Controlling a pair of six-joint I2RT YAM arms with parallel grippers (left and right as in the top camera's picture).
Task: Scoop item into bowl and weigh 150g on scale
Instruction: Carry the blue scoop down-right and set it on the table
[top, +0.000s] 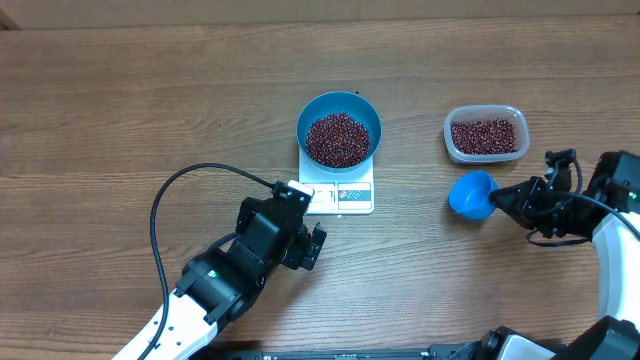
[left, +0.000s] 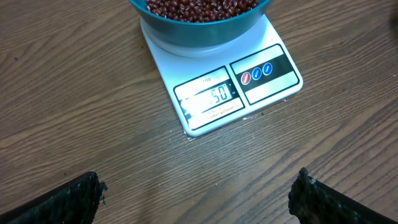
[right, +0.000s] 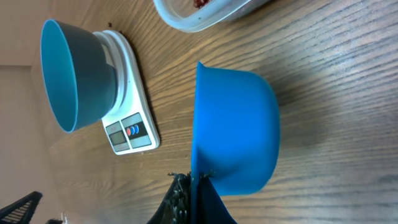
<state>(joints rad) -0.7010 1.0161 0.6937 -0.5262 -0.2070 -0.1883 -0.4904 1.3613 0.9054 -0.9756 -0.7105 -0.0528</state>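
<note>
Jaws of the left pincer (left: 199, 186) stand wide apart, gripping nothing. Just ahead sits the scale (left: 236, 87), carrying the bowl (left: 199, 31) filled with beans (left: 199, 7). The right pincer (right: 189, 186) is clamped on a blue scoop (right: 236, 124); beyond it, a clear tub (top: 447, 135) holds more beans.

A blue scoop (top: 471, 193) is hanging tipped on its side at the tips of the right claw (top: 500, 197), which is pinching its handle. A clear plastic tub (top: 486, 134) is sitting on the wooden counter (top: 120, 110), just beyond that claw.
</note>
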